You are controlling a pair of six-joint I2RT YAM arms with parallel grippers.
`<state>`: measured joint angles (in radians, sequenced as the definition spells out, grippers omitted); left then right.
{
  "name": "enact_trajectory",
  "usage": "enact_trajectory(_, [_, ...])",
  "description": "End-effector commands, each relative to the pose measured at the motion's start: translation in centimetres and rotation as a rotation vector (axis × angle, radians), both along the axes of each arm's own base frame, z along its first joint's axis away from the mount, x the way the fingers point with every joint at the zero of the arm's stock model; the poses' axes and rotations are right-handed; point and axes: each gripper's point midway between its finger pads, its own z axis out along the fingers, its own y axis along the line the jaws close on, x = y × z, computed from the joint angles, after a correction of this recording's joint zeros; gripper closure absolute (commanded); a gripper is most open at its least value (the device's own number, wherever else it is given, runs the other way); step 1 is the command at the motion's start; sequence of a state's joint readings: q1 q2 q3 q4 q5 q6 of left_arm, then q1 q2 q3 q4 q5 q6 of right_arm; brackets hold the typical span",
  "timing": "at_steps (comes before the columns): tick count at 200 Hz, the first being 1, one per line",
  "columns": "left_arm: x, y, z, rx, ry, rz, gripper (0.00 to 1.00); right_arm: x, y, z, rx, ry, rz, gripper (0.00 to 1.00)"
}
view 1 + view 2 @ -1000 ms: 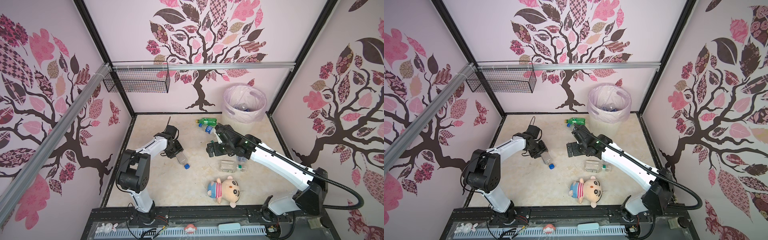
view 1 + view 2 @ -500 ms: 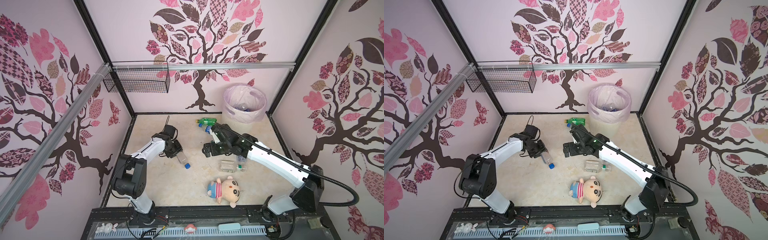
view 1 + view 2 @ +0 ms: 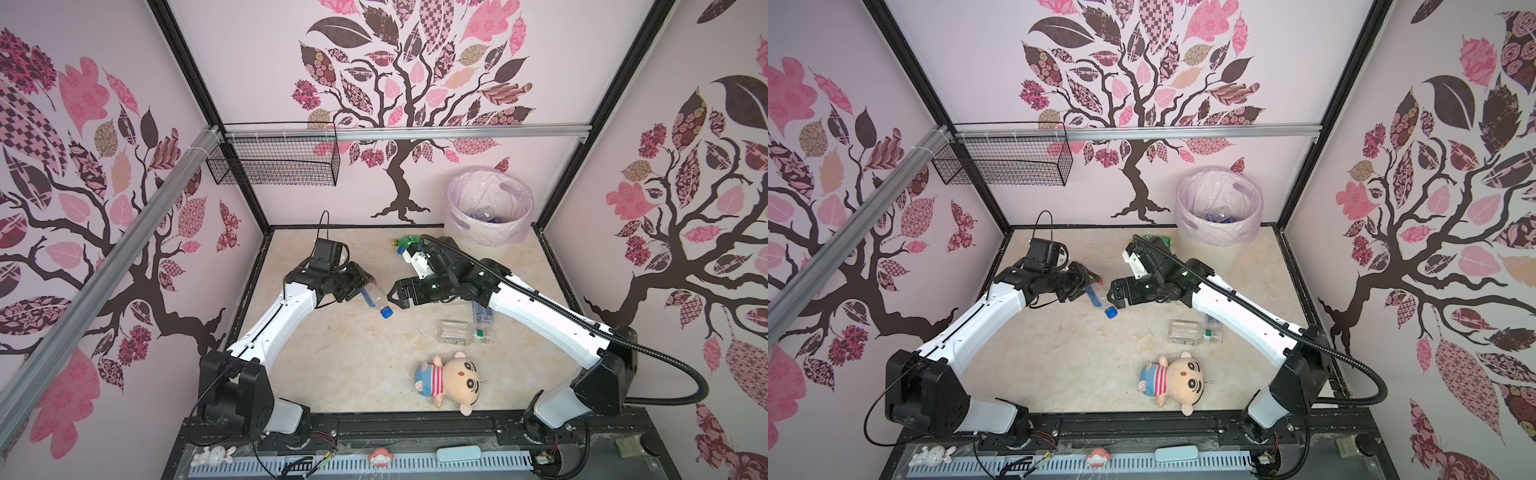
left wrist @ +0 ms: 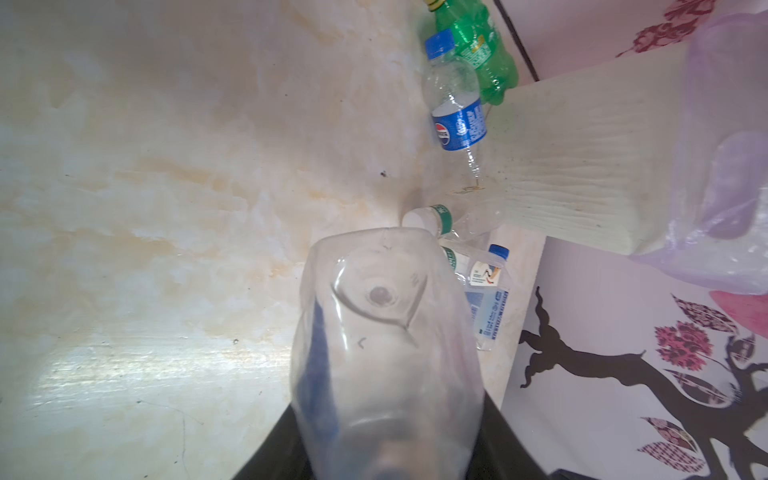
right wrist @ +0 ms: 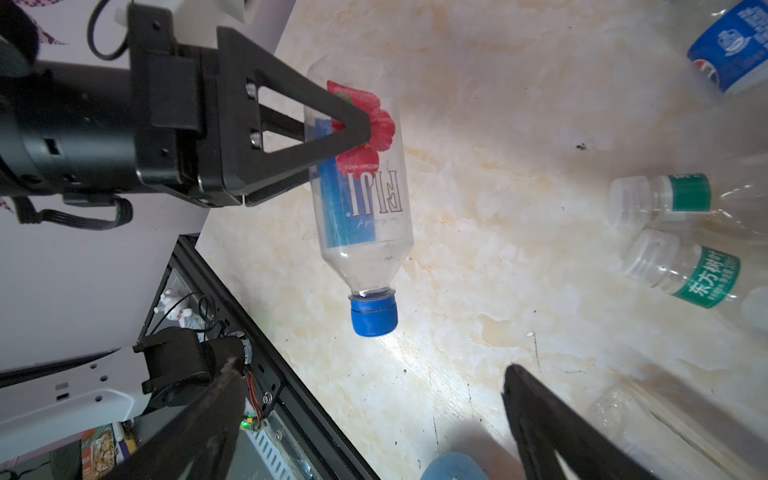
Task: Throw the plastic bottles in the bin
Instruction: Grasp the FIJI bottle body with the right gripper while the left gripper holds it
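Two claws meet near the middle of the floor (image 3: 332,374). Your left claw (image 3: 360,286) is closed on the Fiji bottle (image 3: 376,300) near its base, with one finger (image 5: 345,133) pressed on the label. The blue cap points down toward the front rail (image 3: 415,424). I cannot tell if the cap touches the floor. Your right claw (image 3: 395,297) stands wide open and holds nothing. Its tips are just beside the cap end of that bottle, so the room between both claws is very small.

You find the bin (image 3: 455,216) in the back right corner, with some bottles inside. The right arm (image 3: 540,316) stretches across the floor in front of it. A green bottle (image 3: 409,240) and a Pepsi bottle (image 4: 457,108) lie just beside the foot of the bin, on its left side. One clear bottle (image 3: 461,332) lies near the right arm, and the doll (image 3: 449,376) lies near the front rail. Most open floor is on the left half, between the left edge and the doll.
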<state>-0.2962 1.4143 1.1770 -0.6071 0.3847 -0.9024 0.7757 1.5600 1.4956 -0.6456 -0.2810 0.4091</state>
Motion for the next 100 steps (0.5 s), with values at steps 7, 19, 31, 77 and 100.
enact_trajectory(7, [0.3, -2.2, 4.9, -0.112, -0.137, -0.052, 0.54, 0.4, 1.6, 1.8, 0.058, -0.037, 0.076, 0.02])
enact_trajectory(19, [0.2, -3.0, 6.2, -0.109, -0.174, -0.085, 0.54, 0.7, 1.8, 1.6, 0.060, -0.034, 0.078, 0.03])
enact_trajectory(31, [0.1, -4.0, 7.2, -0.126, -0.196, -0.117, 0.54, 1.0, 2.1, 1.5, 0.067, -0.026, 0.081, 0.05])
enact_trajectory(77, [0.1, -5.3, 8.6, -0.153, -0.212, -0.140, 0.54, 2.2, 2.5, 1.4, 0.063, -0.029, 0.074, 0.10])
enact_trajectory(100, [0.2, -5.4, 8.9, -0.161, -0.214, -0.143, 0.54, 2.7, 2.3, 1.2, 0.058, -0.025, 0.067, 0.12])
